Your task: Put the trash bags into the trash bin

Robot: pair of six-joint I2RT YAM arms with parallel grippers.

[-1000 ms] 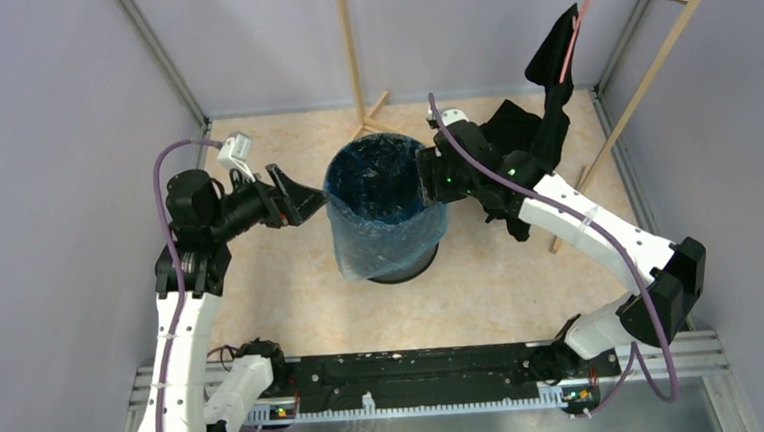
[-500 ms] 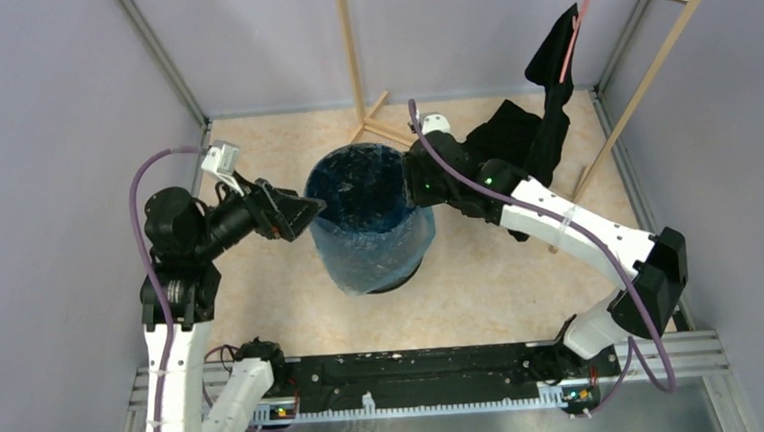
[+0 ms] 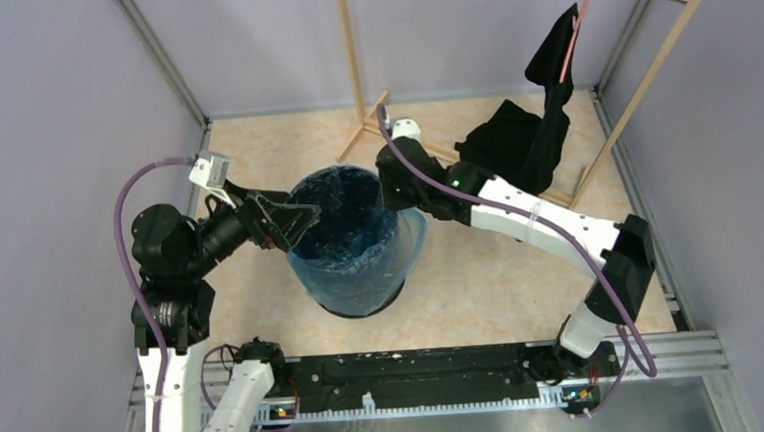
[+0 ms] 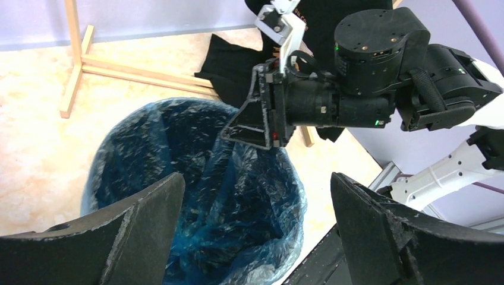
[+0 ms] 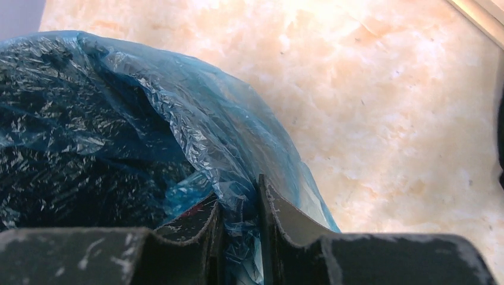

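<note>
Pinching one blue trash bag (image 3: 354, 274) lining one black trash bin (image 3: 383, 302), right gripper (image 5: 238, 209) clamped, left gripper (image 4: 255, 196) gaping wide.

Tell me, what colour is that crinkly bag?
The trash bag is translucent light blue, clearest from the right wrist.

Left arm (image 3: 173, 247) bends inward, left fingers (image 4: 142, 231) spread wide; right arm (image 3: 530, 219) stretches across, right fingers (image 5: 297, 237) pinched together.
</note>
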